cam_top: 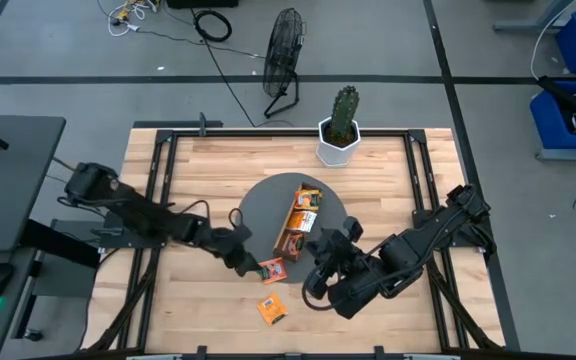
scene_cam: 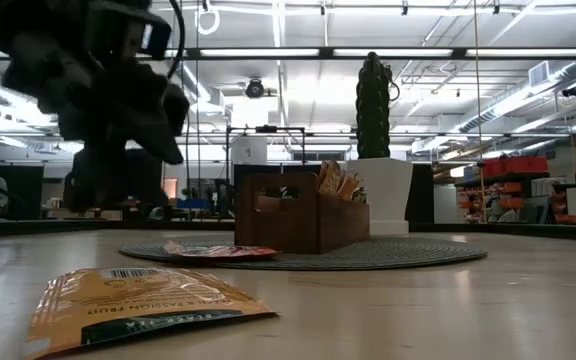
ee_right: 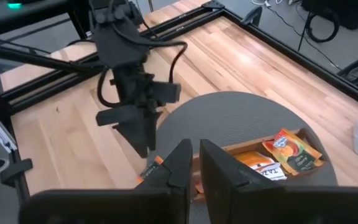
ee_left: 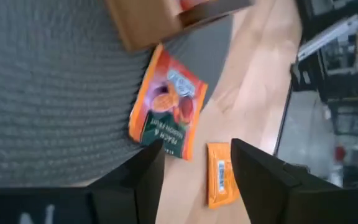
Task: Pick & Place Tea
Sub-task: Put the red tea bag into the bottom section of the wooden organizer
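Note:
One orange tea sachet [ee_left: 169, 102] lies flat, half on the round grey mat [cam_top: 263, 205] and half on the wooden table, by the mat's near edge [cam_top: 272, 270]. A second sachet [cam_top: 272, 309] lies on the bare wood closer to the table's near edge [scene_cam: 138, 305]. My left gripper [ee_left: 194, 168] is open and slants down just over the first sachet's left edge; I cannot tell whether a finger touches it. The brown wooden tray [cam_top: 300, 220] stands on the mat with several sachets upright in it. My right gripper [ee_right: 196, 165] hangs shut and empty above the mat's near right side [cam_top: 316, 262].
A cactus in a white pot [cam_top: 338, 140] stands at the table's far edge behind the mat. Bare wood lies to the left of the mat and along the near edge. A black frame runs round the table top.

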Tool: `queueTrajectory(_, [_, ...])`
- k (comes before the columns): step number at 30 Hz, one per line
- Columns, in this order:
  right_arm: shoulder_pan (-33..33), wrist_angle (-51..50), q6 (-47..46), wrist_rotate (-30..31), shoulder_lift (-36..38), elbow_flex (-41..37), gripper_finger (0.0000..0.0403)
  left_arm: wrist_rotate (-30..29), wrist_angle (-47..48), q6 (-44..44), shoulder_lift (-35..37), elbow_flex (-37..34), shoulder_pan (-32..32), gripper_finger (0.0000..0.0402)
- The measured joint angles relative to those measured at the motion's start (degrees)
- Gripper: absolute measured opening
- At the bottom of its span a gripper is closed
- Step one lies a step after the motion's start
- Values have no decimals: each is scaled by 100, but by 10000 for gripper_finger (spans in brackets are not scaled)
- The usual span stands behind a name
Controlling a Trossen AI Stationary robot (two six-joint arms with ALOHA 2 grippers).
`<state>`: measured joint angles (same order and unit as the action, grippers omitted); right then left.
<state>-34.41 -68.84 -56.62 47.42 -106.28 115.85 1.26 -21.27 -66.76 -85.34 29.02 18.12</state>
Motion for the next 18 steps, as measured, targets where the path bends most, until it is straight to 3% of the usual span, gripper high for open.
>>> queueTrajectory(11, [-76, -203, -142, 9, 0, 0, 39, -9, -208, -1565, -301, -4, 186, 182])
queueTrajectory(18, [-74, -307, -140, 59, 0, 0, 39, -129, -216, -2069, -440, 10, 515, 181])
